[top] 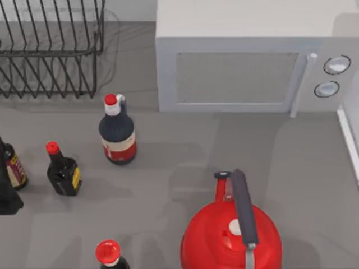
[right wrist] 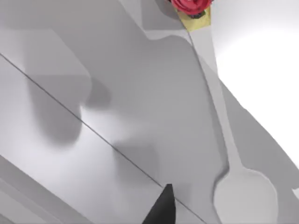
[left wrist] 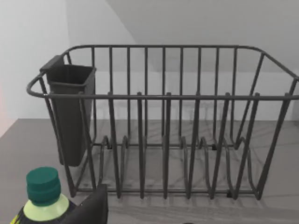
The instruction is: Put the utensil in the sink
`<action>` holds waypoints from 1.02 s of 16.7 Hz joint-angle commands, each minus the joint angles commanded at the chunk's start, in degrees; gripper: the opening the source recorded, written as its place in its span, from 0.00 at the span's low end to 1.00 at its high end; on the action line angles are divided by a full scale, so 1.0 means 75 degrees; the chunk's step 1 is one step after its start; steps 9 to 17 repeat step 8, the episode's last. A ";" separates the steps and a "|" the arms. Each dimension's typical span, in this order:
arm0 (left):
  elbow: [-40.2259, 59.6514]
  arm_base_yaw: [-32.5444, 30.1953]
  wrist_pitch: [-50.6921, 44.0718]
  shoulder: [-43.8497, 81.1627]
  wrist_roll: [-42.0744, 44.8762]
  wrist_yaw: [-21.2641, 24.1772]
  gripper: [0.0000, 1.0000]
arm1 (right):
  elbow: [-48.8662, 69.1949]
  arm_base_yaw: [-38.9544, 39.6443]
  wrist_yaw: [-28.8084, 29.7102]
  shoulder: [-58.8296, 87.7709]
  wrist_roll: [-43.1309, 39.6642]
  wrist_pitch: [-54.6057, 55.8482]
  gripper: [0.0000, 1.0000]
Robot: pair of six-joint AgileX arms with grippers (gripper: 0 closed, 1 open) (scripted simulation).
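Observation:
The utensil point(right wrist: 224, 140) is a pale grey spoon with a red rose ornament point(right wrist: 189, 5) at the end of its handle. It lies flat on a smooth grey-white surface in the right wrist view, its bowl point(right wrist: 245, 197) toward the camera. A dark tip of my right gripper point(right wrist: 161, 207) pokes in beside the bowl, apart from it. A white rim point(top: 349, 140) at the table's far right edge may be the sink's edge. My left gripper point(top: 7, 199) is a dark shape at the table's left edge, facing the dish rack point(left wrist: 163, 130).
A wire dish rack point(top: 50, 50) with a dark cutlery cup point(left wrist: 70, 112) stands at the back left. A white microwave point(top: 247, 61) fills the back right. Four dark sauce bottles point(top: 118, 131) point(top: 63, 171) point(top: 12, 165) stand at the left, and a red kettle point(top: 230, 235) sits at the front.

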 joint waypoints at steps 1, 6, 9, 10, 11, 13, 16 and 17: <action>0.0000 0.0000 0.0000 0.0000 0.0000 0.0000 1.00 | 0.0000 0.0000 0.0000 0.0000 0.0000 0.0000 0.90; 0.0000 0.0000 0.0000 0.0000 0.0000 0.0000 1.00 | 0.0000 0.0000 0.0000 0.0000 0.0000 0.0000 1.00; 0.0000 0.0000 0.0000 0.0000 0.0000 0.0000 1.00 | 0.0000 0.0000 0.0000 0.0000 0.0000 0.0000 1.00; 0.0000 0.0000 0.0000 0.0000 0.0000 0.0000 1.00 | 0.0000 0.0000 0.0000 0.0000 0.0000 0.0000 1.00; 0.0000 0.0000 0.0000 0.0000 0.0000 0.0000 1.00 | 0.0000 0.0000 0.0000 0.0000 0.0000 0.0000 1.00; 0.0000 0.0000 0.0000 0.0000 0.0000 0.0000 1.00 | 0.0000 0.0000 0.0000 0.0000 0.0000 0.0000 1.00; 0.0000 0.0000 0.0000 0.0000 0.0000 0.0000 1.00 | 0.0000 0.0000 0.0000 0.0000 0.0000 0.0000 1.00; 0.0000 0.0000 0.0000 0.0000 0.0000 0.0000 1.00 | 0.0000 0.0000 0.0000 0.0000 0.0000 0.0000 1.00</action>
